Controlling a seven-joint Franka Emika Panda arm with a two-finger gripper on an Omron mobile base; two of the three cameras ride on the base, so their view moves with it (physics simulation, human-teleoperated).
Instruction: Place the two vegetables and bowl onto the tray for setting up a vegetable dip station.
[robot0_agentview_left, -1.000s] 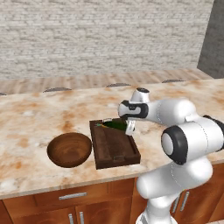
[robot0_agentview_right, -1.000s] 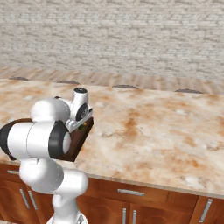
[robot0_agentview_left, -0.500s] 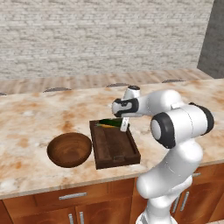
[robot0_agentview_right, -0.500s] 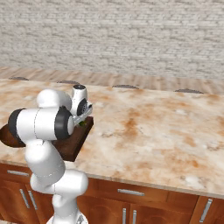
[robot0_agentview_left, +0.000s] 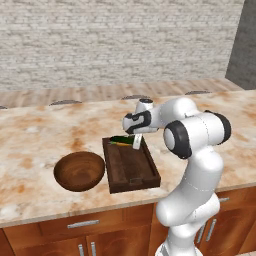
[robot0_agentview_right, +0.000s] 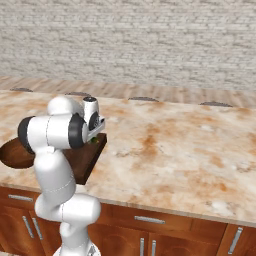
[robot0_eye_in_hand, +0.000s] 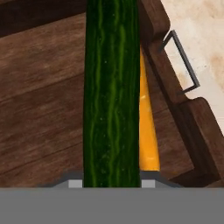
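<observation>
A mottled beige-and-rust stone counter (robot0_agentview_left: 45, 130) tops wooden cabinets (robot0_agentview_left: 75, 232) with metal handles, below a pale brick wall (robot0_agentview_left: 110, 40)

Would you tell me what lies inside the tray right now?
The cucumber, gripped by the gripper, lies over the carrot at the tray's far end; part of the carrot is hidden.

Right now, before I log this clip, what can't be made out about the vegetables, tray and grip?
- Hand view: whether the cucumber rests on the tray floor or hangs above it; the fingertips are cut off by the bottom edge.
- Hand view: most of the carrot, covered by the cucumber.
- Left base view: the gripper jaws, too small to read.
- Right base view: the bowl's right edge and much of the tray, behind the arm.
</observation>
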